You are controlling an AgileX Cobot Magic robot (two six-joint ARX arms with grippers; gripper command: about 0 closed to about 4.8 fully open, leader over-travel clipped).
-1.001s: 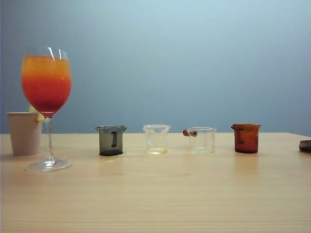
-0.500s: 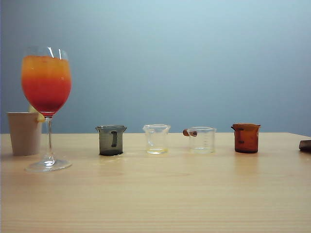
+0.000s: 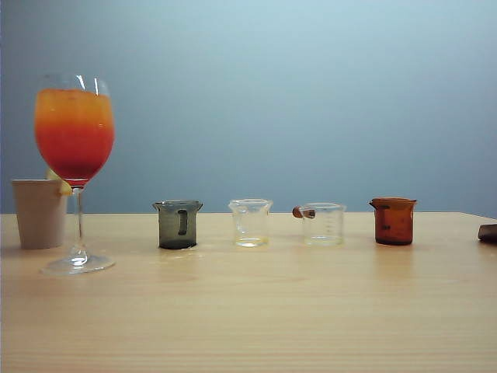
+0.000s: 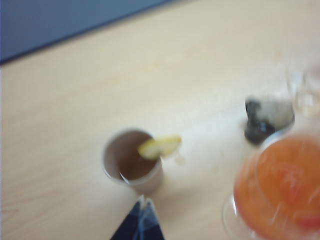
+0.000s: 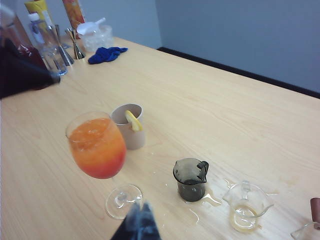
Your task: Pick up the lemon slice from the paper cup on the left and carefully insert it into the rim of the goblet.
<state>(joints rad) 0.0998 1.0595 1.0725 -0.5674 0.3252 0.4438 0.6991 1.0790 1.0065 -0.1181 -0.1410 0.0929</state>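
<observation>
Up close, the left gripper (image 4: pixel 142 222) shows only dark fingertips pressed together, clenched on nothing, just short of the cup (image 4: pixel 131 162). The picture is blurred. The lemon slice (image 4: pixel 159 146) rests on the cup's rim, leaning out toward the goblet (image 4: pixel 280 187), which stands beside the cup with an orange drink filling its bowl. A grey beaker (image 4: pixel 265 120) sits past the goblet, away from the cup.

The right gripper (image 5: pixel 139 224) also shows just a dark tip, near the goblet's foot; whether its jaws are parted I cannot tell. Beyond the goblet from it, the cup holds the slice hooked over its rim. To the side of the goblet the grey beaker holds a little dark liquid, and a clear beaker (image 5: pixel 246 205) further along holds a little yellowish liquid.

From the front, neither arm appears. An amber beaker (image 3: pixel 394 221) stands farthest from the cup.
</observation>
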